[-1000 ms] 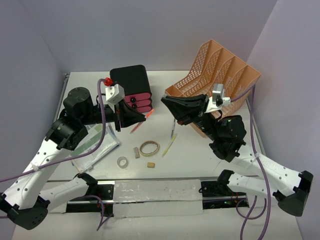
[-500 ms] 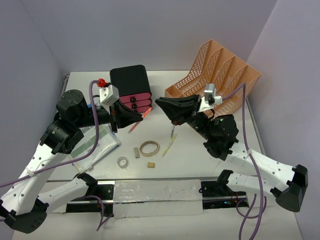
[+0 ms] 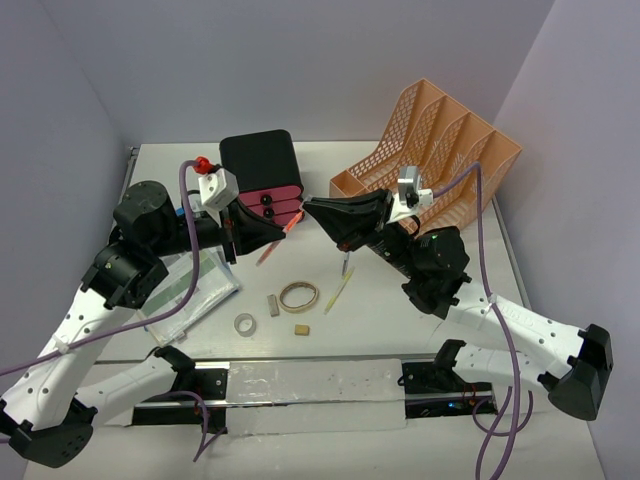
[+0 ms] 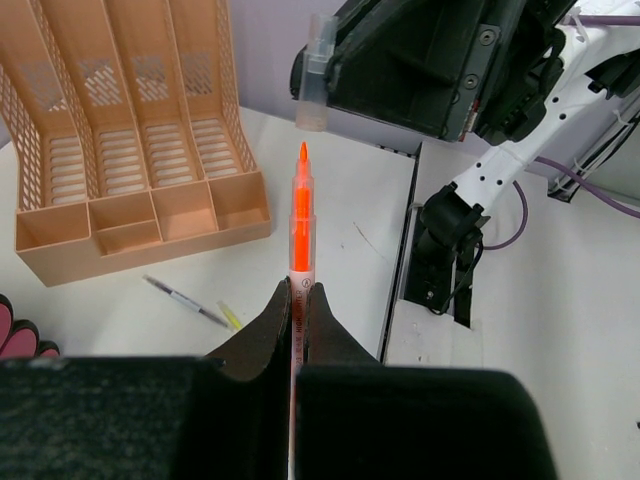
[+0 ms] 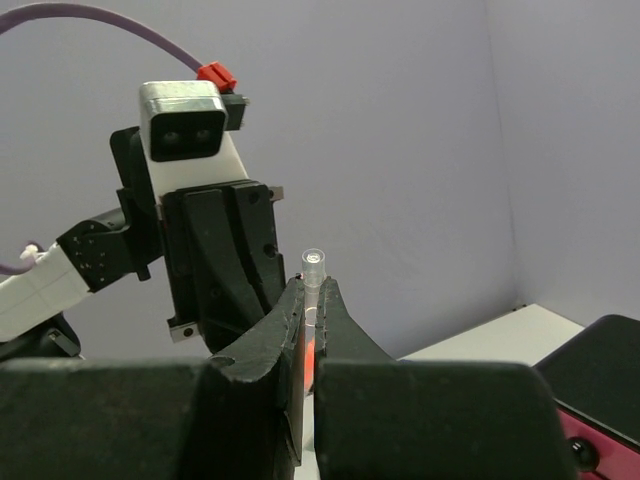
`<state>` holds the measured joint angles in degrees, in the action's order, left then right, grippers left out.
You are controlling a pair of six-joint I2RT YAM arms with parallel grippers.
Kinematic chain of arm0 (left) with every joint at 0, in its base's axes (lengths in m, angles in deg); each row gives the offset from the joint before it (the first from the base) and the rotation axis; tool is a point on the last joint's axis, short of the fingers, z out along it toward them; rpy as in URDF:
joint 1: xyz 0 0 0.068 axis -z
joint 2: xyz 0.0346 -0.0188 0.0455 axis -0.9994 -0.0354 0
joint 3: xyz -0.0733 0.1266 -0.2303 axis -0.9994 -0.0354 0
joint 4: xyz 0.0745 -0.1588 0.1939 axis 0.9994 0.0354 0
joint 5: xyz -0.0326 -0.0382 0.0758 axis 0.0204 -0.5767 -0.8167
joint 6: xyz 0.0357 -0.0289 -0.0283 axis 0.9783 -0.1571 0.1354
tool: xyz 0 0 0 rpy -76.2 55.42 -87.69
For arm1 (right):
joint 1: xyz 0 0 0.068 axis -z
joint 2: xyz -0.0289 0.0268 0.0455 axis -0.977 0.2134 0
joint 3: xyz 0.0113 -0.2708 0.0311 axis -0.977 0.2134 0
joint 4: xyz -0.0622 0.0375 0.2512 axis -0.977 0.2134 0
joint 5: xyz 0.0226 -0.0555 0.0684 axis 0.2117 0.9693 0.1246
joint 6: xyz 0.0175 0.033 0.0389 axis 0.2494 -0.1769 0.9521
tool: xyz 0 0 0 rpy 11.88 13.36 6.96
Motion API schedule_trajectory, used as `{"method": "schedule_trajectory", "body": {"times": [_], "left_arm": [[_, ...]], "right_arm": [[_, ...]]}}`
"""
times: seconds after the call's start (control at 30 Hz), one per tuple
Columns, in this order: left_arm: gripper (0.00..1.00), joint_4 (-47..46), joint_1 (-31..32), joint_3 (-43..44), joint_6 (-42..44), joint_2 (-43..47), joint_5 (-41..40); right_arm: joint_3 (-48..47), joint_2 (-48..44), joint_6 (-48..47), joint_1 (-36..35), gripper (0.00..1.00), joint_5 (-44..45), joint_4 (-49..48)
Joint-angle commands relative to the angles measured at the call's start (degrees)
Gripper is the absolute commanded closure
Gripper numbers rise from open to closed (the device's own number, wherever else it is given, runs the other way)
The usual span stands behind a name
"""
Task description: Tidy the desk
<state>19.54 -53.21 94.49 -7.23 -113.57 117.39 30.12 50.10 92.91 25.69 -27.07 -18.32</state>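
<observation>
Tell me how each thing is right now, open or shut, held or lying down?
left gripper: shut on the orange highlighter
orange highlighter: uncapped, tip bare, held above the desk
right gripper: shut on the clear cap
clear cap: off the highlighter, held up
drawer box: pink drawers look shut
file rack: standing on the desk

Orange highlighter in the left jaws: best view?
Left wrist: the orange highlighter shows tip to barrel, clamped in the left jaws. Top external gives only an orange sliver; right wrist a red glimpse near the clear cap.
</observation>
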Motion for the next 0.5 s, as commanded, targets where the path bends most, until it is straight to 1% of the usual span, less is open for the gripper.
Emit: {"method": "schedule_trajectory", "body": {"times": [0.0,0.47], "left_arm": [[1.00,-3.23,-0.40,-0.23,-2.04,-0.38,-1.62],[1.00,-3.46,-0.49,0.45,-2.35,-0.95,-0.51]], "right_arm": [[-0.97,-1.04,0.97,-0.55,1.00,-1.52,-2.67],[1.06,-3.20,-0.56,-0.50,1.00,1.90,-0.13]]}}
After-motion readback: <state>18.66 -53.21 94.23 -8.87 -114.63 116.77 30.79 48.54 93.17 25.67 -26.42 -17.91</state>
